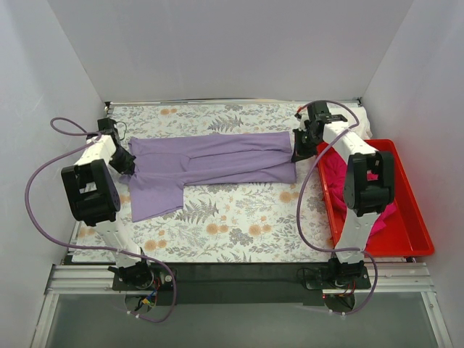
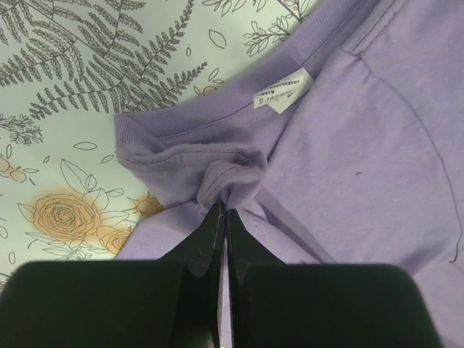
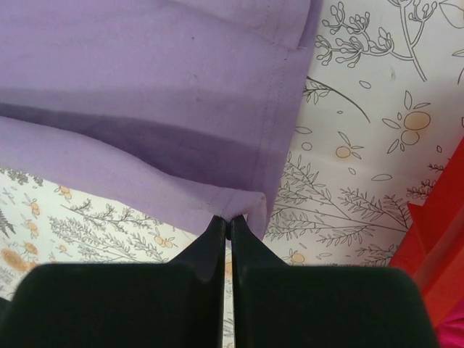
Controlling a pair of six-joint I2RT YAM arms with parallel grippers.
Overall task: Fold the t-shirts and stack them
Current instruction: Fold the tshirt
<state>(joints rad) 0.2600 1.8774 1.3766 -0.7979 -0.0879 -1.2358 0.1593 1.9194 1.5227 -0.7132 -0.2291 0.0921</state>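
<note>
A lavender t-shirt [image 1: 217,159] lies stretched sideways across the floral tablecloth, one sleeve hanging toward the near left. My left gripper [image 1: 125,161] is at its left end. In the left wrist view that gripper [image 2: 223,208] is shut on a bunch of the lavender t-shirt [image 2: 362,159] by the collar, below the white neck label [image 2: 283,92]. My right gripper [image 1: 299,151] is at the shirt's right end. Seen from the right wrist, this gripper [image 3: 228,219] is shut on the hem corner of the lavender t-shirt [image 3: 145,87]. A magenta t-shirt [image 1: 335,170] lies crumpled in the red bin.
The red plastic bin [image 1: 413,210] stands along the table's right edge, beside the right arm; its corner [image 3: 442,239] shows in the right wrist view. The grey-and-orange floral tablecloth [image 1: 239,217] covers the table. White walls close in the left, back and right.
</note>
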